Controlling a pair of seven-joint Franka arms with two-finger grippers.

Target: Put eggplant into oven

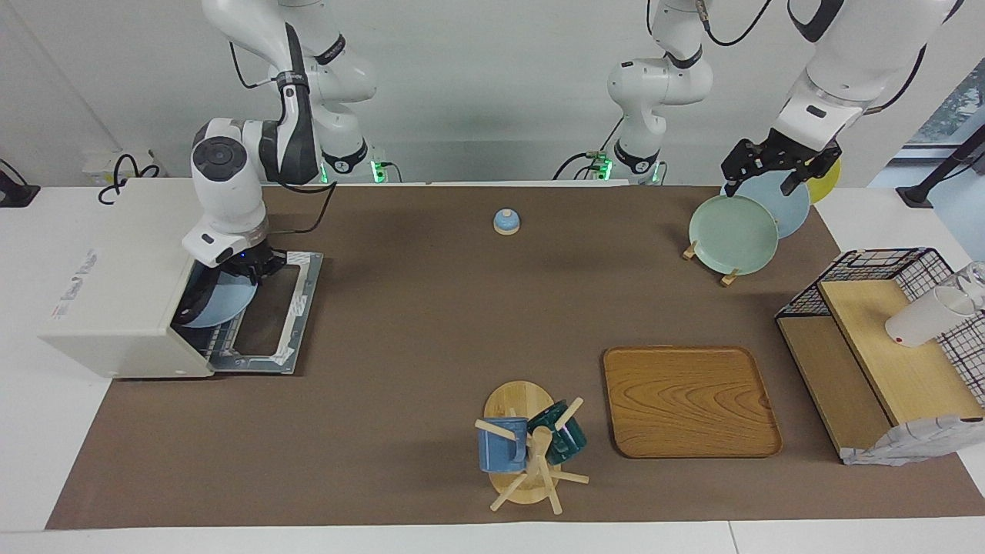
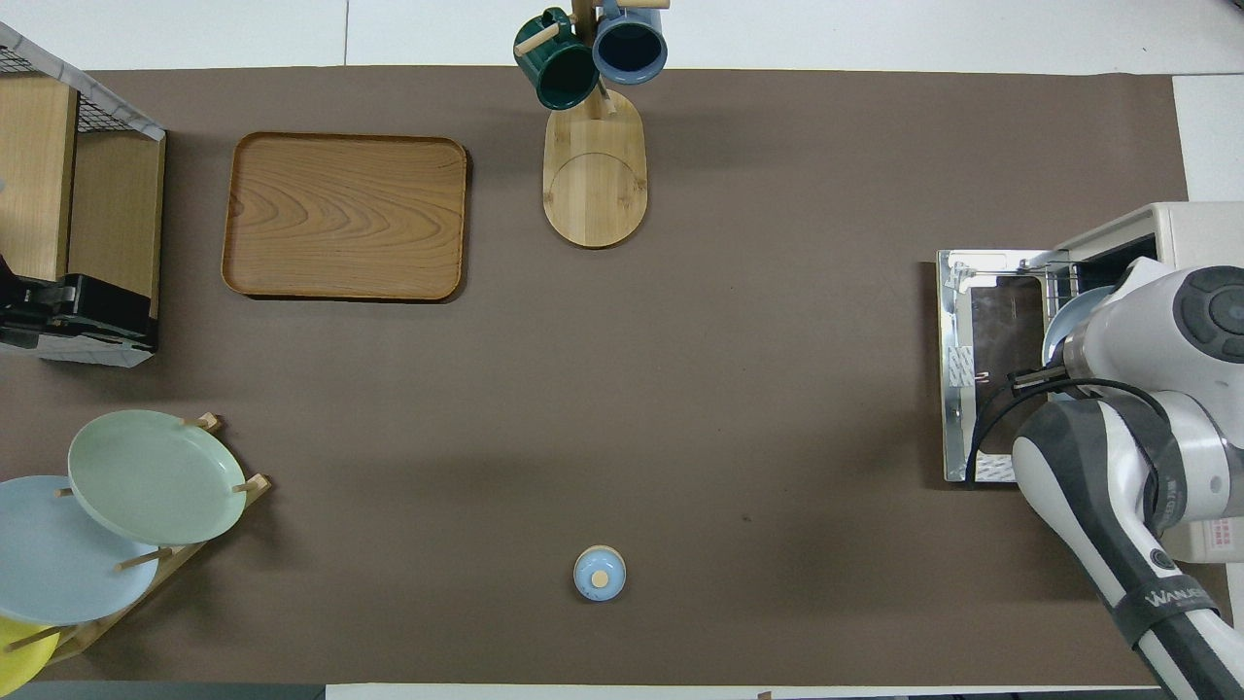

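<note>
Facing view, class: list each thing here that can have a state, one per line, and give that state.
Cream-white toaster oven: door folded down flat, open.
Pale blue plate: partly inside the oven's mouth.
Dark purple eggplant: on that plate, mostly hidden.
Right gripper: at the plate's edge.
Left gripper: open, empty, waiting over the plate rack.
Blue mug and dark green mug: hanging on the wooden mug tree.
Wooden tray: bare.
</note>
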